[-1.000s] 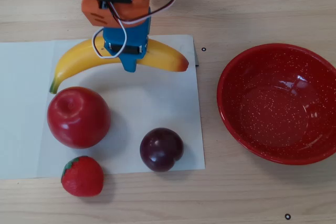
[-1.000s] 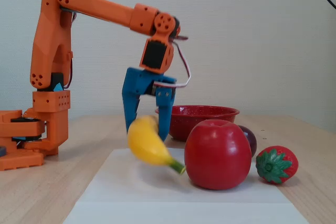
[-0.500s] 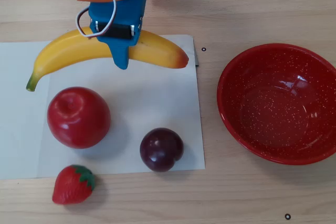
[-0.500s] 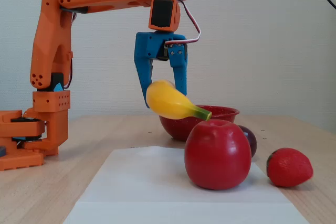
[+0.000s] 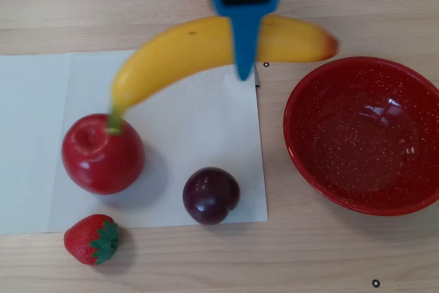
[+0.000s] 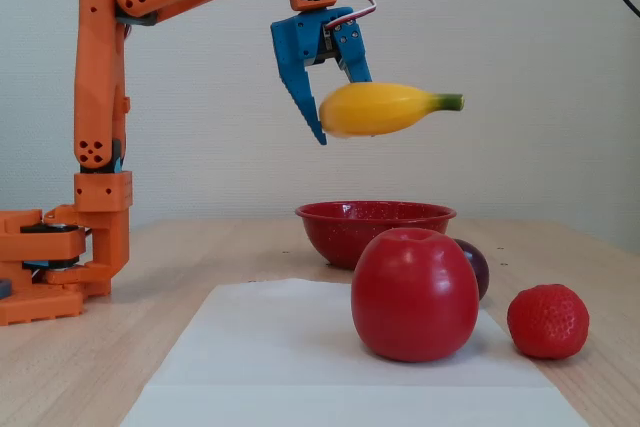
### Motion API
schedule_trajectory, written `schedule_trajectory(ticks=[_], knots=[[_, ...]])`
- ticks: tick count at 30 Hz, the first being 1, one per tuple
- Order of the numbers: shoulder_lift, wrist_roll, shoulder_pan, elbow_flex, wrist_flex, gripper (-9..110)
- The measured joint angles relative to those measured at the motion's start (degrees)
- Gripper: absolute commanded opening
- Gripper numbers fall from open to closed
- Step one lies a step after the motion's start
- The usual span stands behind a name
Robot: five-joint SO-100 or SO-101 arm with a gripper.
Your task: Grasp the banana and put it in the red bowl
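My blue gripper is shut on the banana and holds it high above the table. The banana is long and yellow, with its greenish stem tip over the red apple in the overhead view and its reddish end toward the bowl. The red bowl is speckled, empty and sits on the wood at the right of the overhead view. In the fixed view the banana hangs above the bowl's height, well clear of it.
A red apple, a dark plum and a strawberry lie on or beside a white sheet of paper. The orange arm base stands at the left of the fixed view.
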State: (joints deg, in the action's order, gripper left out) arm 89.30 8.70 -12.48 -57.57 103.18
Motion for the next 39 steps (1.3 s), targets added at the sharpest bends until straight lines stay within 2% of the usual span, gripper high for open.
schedule_trajectory(ticks=[13,21,29,35,39], knots=[[-1.1,5.1,-18.4,1.5,-1.5,0],[-7.2,4.5,-24.3,-5.6,-16.8,0],[-8.2,0.1,-24.6,-16.5,-34.5,1],[-8.2,-2.6,-24.8,-22.9,-40.0,27],[-8.2,-2.6,-24.6,-22.9,-40.0,31]])
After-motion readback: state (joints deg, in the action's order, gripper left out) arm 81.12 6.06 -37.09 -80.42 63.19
